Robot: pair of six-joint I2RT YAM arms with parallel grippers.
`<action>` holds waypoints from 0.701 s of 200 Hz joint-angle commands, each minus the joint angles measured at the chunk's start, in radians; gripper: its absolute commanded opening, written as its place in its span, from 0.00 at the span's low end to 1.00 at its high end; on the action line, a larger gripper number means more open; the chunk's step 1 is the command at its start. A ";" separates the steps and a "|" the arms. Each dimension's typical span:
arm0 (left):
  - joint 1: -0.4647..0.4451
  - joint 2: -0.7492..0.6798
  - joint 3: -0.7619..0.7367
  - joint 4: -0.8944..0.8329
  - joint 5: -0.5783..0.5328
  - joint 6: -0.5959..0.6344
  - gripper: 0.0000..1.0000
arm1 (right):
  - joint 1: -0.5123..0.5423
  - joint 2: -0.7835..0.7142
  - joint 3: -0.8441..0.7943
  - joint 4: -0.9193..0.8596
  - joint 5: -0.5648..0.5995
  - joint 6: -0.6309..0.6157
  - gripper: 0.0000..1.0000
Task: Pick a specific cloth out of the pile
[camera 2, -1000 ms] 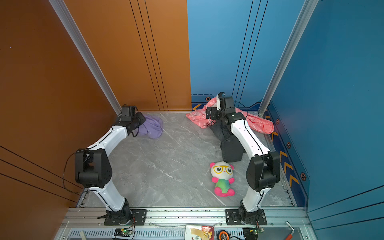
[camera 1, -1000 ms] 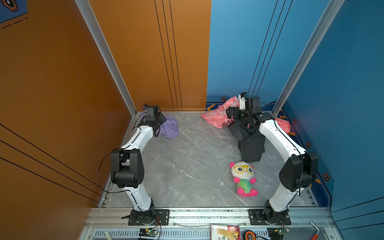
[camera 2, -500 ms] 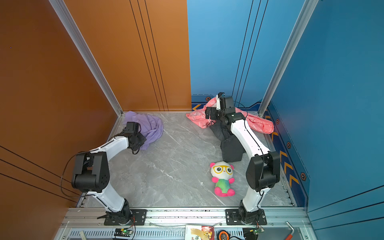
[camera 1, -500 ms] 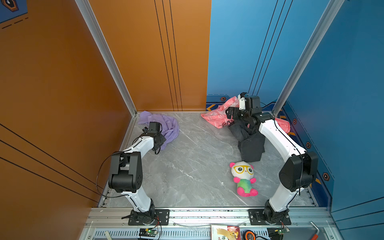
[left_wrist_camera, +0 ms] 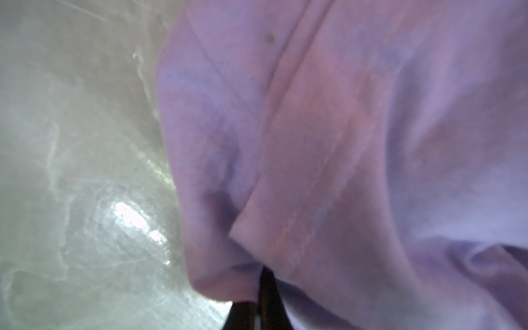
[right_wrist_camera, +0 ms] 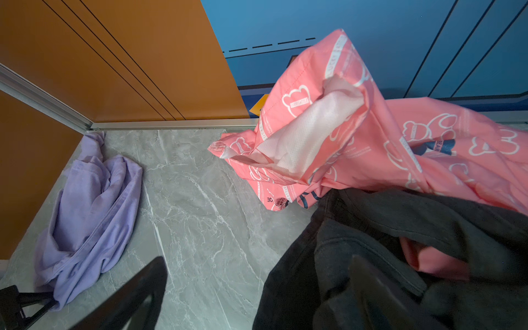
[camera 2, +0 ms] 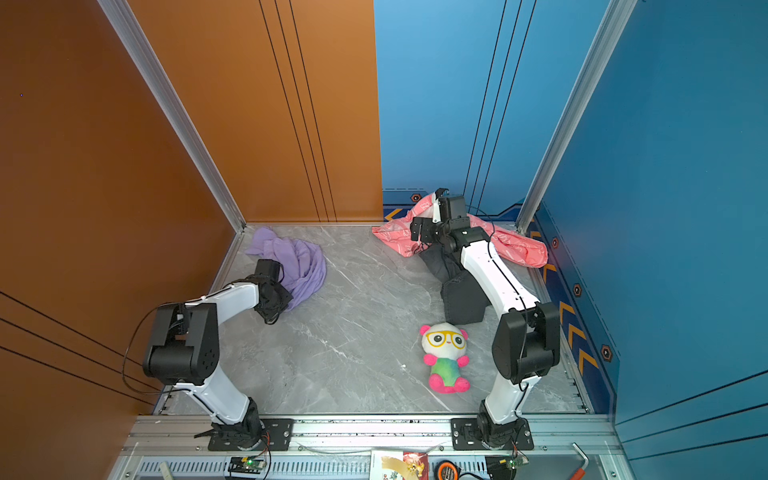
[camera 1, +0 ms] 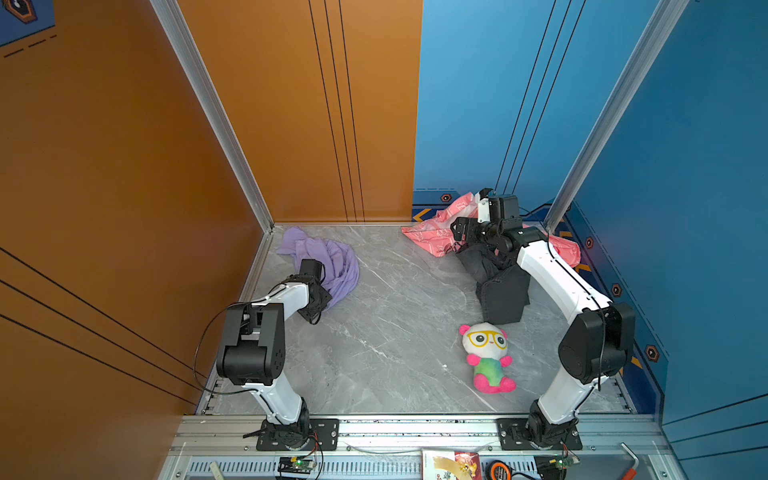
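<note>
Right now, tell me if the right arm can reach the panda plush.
Probably yes: the panda plush lies alone on bare floor close beside the right arm, nothing covering it; the open right hand must only fold back.

Lilac cloth [right_wrist_camera: 85,217] crumpled on grey floor [right_wrist_camera: 200,228] nr orange wall [right_wrist_camera: 114,57], well apart from pile [right_wrist_camera: 343,183]. Pile: pink printed garment [right_wrist_camera: 371,137] agst blue wall [right_wrist_camera: 400,43], black garment [right_wrist_camera: 400,228] overlapping it. Right gripper [right_wrist_camera: 257,258] fingers spread wide.

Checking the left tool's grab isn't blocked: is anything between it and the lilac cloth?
Nothing visible does. The left tool sits at the near edge of the lilac cloth, with fabric bunched at its fingertips in the left wrist view. The pink garment and black garment lie well apart from the lilac cloth.
</note>
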 commanded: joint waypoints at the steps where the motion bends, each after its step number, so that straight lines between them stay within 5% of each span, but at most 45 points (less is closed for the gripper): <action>1: 0.010 -0.050 -0.005 -0.084 -0.014 -0.009 0.15 | 0.000 -0.043 -0.021 0.009 -0.013 0.013 1.00; 55: 0.022 -0.214 0.003 -0.117 -0.071 -0.035 0.53 | 0.000 -0.064 -0.036 0.010 -0.001 0.008 1.00; 105: 0.006 -0.411 0.130 -0.147 -0.239 0.013 0.79 | -0.001 -0.083 -0.035 0.019 0.025 -0.023 1.00; 140: -0.034 -0.495 0.233 -0.134 -0.358 0.197 0.85 | -0.001 -0.101 -0.038 0.038 0.052 -0.048 1.00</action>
